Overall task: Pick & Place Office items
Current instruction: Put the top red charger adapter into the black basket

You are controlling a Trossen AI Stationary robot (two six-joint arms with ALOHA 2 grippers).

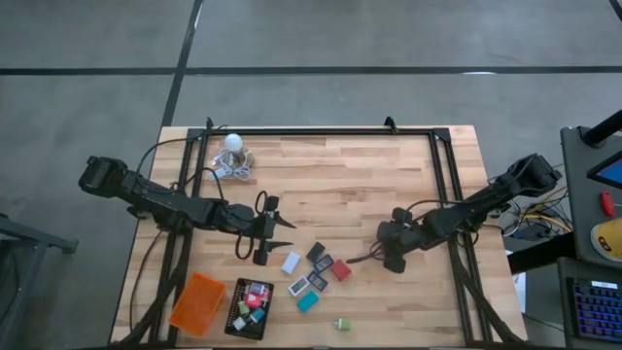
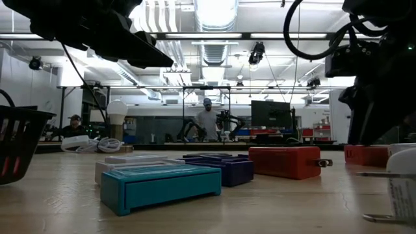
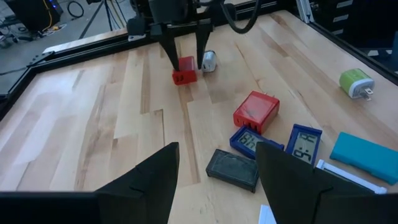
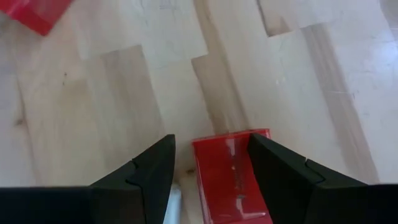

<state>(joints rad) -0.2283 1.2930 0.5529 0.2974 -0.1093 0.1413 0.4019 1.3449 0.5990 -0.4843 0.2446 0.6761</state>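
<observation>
A small red block [image 4: 227, 174] lies on the wooden table under my right gripper [image 4: 211, 146], right of the table's middle. The gripper is open and points steeply down. Its fingers stand on either side of the block [image 3: 185, 73], and one fingertip overlaps the block's edge; no touch shows. A small grey-white piece [image 3: 209, 60] lies just beside it. My left gripper [image 1: 282, 228] hangs open above the table left of centre, holding nothing. Other office items lie in a cluster near the front: a red one [image 3: 256, 111], two blue ones [image 3: 252, 140], a black one [image 3: 232, 169] and a teal one [image 1: 307, 301].
An orange tray [image 1: 197, 302] and a black tray [image 1: 250, 308] holding several small pieces stand at the front left. A green piece [image 1: 342, 324] lies near the front edge. A white bulb with a coiled cord [image 1: 233, 144] sits at the far left. Bare wood lies across the far middle.
</observation>
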